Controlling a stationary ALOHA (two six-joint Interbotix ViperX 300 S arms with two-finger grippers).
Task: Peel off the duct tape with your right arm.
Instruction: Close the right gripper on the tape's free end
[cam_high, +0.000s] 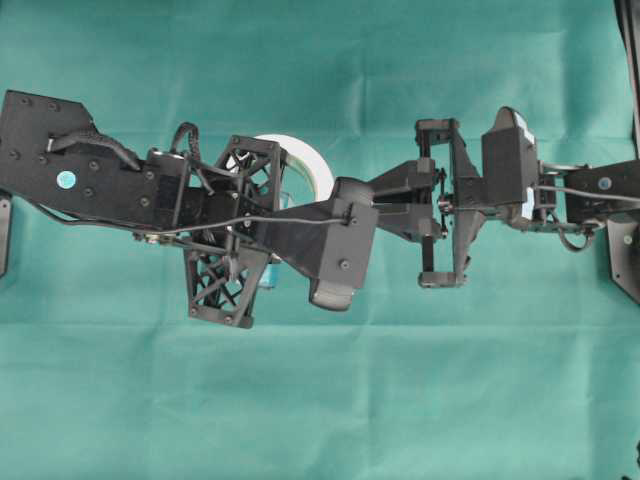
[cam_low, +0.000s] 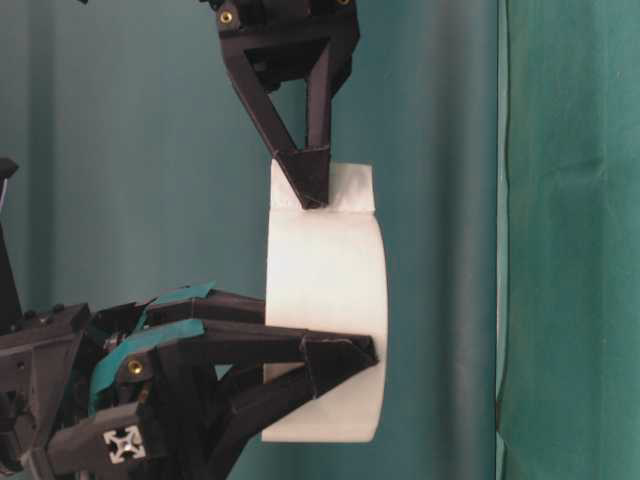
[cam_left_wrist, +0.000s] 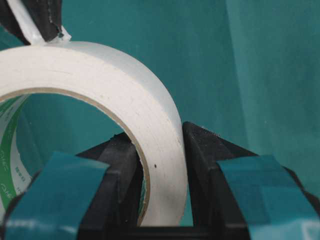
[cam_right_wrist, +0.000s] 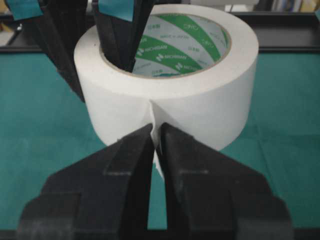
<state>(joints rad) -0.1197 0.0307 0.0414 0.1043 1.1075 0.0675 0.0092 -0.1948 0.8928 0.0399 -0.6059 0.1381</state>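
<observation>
Currently we list one duct tape (cam_low: 325, 330) roll, held on edge above the green cloth (cam_high: 320, 400): our left gripper (cam_left_wrist: 161, 170) clamps its wall, one finger inside the core, one outside. Our right gripper (cam_right_wrist: 155, 137) is closed, pinching the loose strip end (cam_low: 350, 188) between its black fingertips.

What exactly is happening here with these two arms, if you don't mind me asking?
The left claw holds the roll of duct tape off the green cloth, one finger inside the core and one outside the wall. The right claw has shut on the loose strip end at the roll's outer side. No peeling shows yet.
</observation>
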